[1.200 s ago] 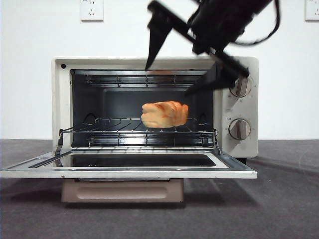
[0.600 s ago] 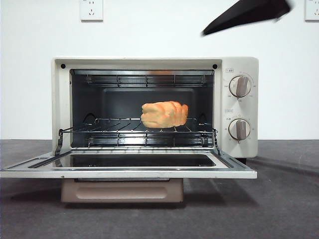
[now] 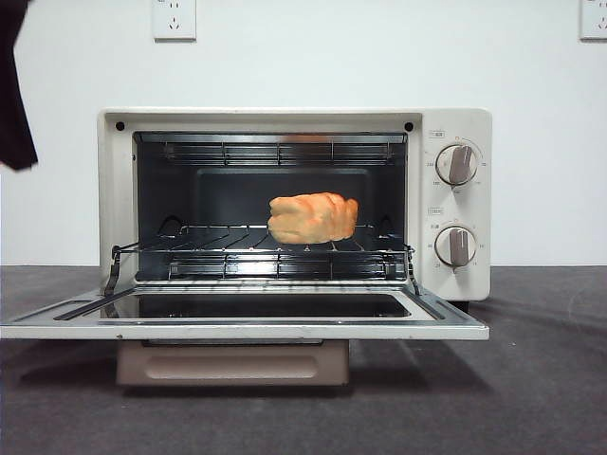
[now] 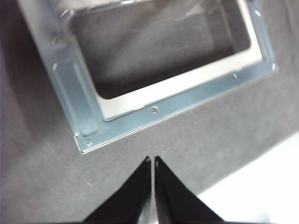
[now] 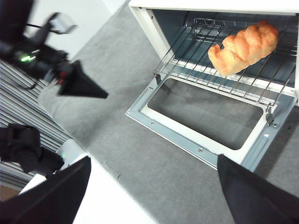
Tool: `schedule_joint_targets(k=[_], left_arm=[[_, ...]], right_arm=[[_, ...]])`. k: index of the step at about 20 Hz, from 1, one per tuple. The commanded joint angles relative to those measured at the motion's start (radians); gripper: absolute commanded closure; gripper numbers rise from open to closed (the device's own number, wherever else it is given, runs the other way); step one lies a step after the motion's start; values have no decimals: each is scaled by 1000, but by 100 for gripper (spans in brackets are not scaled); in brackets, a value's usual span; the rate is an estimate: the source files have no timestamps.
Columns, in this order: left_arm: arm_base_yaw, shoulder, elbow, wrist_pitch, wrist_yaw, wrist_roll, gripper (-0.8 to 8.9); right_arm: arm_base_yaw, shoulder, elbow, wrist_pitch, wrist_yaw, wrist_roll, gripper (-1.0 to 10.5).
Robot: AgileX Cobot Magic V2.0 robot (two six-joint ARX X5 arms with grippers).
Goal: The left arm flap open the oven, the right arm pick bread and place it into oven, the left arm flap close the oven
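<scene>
Bread (image 3: 313, 217) alone on oven (image 3: 294, 204) rack, wide-spread right pincer (image 5: 152, 186) now withdrawn, left pincer (image 4: 153, 161) pressed closed.

Oven (image 3: 294, 204) door (image 3: 245, 318) is flapped down flat in the lower half of the front view, so its mouth is wide open. The bread (image 3: 313, 217) sits center-right on the wire rack (image 3: 261, 250), with room left of it. A dark arm bit (image 3: 14, 85) pokes in at the upper left edge, well clear of the opening.
</scene>
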Motion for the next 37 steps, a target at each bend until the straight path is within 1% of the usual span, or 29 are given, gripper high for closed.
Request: schedule_joint_targets(k=[1, 2, 4, 6, 8, 10, 12, 15, 17, 19, 21, 28, 32, 37], left_arm=[[119, 68, 1, 23, 60, 38, 801], [172, 93, -7, 49, 88, 36, 801], [251, 138, -37, 106, 141, 3, 801], [293, 184, -80, 131, 140, -6, 801], [310, 209, -139, 173, 145, -24, 801], [312, 210, -206, 244, 144, -73, 801], [312, 211, -266, 297, 145, -104, 801], [312, 211, -318, 337, 165, -133, 801], [312, 216, -344, 348, 170, -154, 801], [311, 220, -349, 355, 225, -154, 801], [308, 220, -349, 386, 267, -186, 801], [271, 235, -349, 395, 263, -192, 801], [254, 264, -349, 430, 266, -203, 801], [254, 266, -349, 449, 332, -214, 801]], right_arm=[[9, -42, 13, -16, 5, -22, 528], [9, -60, 13, -24, 8, -23, 528], [9, -84, 13, -35, 23, -24, 528], [9, -92, 13, -47, 29, -24, 528], [9, -92, 13, -49, 29, -24, 528], [9, -92, 13, -49, 29, -23, 528], [9, -92, 13, -49, 31, -23, 528], [9, -92, 13, -47, 35, -23, 528], [9, -92, 13, -40, 56, -23, 528], [9, -92, 13, -25, 60, -23, 528], [9, -92, 13, -6, 60, -23, 528], [9, -92, 13, 0, 60, -19, 528], [9, -92, 13, 4, 60, -17, 528], [9, -92, 13, 4, 60, -12, 528]])
